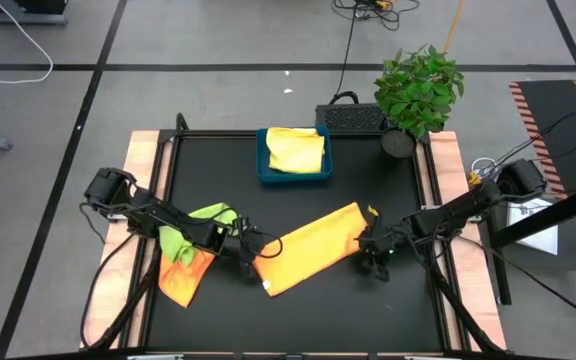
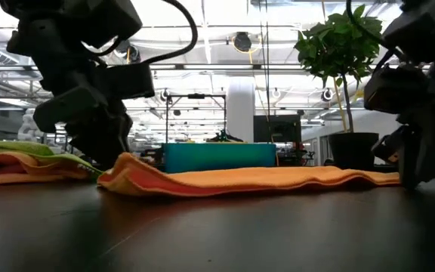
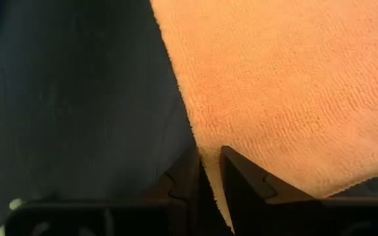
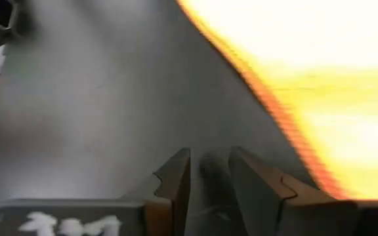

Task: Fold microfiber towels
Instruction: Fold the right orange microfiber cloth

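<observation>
An orange microfiber towel (image 1: 313, 248), folded into a long strip, lies flat and slantwise on the black table. My left gripper (image 1: 251, 258) is at its near left end, tipped downward and not yet shut on the cloth. My right gripper (image 1: 373, 262) stands just beside the strip's far right end. In the right wrist view its fingers (image 4: 209, 177) stand a little apart over bare table, with the towel's edge (image 4: 274, 111) off to one side. A lime green towel (image 1: 203, 222) and another orange one (image 1: 183, 275) lie heaped at the left. My left gripper has the strip's long edge near its left end (image 3: 205, 160) running into the narrow gap between its two fingers. The fingers slant down from the table's left side. That end (image 2: 127, 165) humps slightly off the table; the remainder of the strip lies flat and slack.
A blue tray (image 1: 263, 165) holding a folded yellow towel (image 1: 296, 150) stands at the table's far middle. A potted plant (image 1: 418, 90) sits at the far right corner. Bare black table lies along the near edge.
</observation>
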Tool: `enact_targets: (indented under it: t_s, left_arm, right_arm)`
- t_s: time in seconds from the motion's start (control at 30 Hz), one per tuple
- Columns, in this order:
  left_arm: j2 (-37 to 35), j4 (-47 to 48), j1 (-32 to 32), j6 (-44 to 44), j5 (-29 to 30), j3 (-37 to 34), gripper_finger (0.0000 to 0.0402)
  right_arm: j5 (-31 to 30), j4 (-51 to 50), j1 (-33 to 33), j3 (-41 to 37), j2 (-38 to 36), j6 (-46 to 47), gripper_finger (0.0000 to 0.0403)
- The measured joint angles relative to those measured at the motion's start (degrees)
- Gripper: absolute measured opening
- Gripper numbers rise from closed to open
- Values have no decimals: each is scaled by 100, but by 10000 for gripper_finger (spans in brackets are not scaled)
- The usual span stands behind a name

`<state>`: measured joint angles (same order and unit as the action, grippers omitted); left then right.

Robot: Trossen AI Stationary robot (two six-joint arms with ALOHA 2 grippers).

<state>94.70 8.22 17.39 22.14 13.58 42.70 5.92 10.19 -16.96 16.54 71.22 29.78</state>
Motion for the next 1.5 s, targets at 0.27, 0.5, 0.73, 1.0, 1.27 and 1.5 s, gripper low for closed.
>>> enact_targets:
  t_s: [0.27, 0.5, 0.73, 1.0, 1.27, 1.5]
  left_arm:
    - [-4, 48, 128, 72, 15, 2, 67]
    - [-4, -95, 138, -101, -15, 2, 67]
    - [-4, 86, 179, -345, -162, 6, 67]
    - [-504, 746, -32, -1136, -152, -13, 67]
    - [-1269, 740, 34, -1428, -40, 2, 67]
    - [-1292, 1411, -125, -1113, -323, -334, 67]
  right_arm:
    - [-819, -872, 609, -2, -475, -50, 104]
    - [-1875, -1152, 1152, -16, -713, -193, 104]
    - [-927, -1191, 1286, -22, -1003, -443, 104]
    - [734, 684, 788, -20, -998, -925, 104]
    - [-69, 1716, 423, -15, -667, -1417, 104]
    - [-295, 2035, 302, -15, -15, -1347, 104]
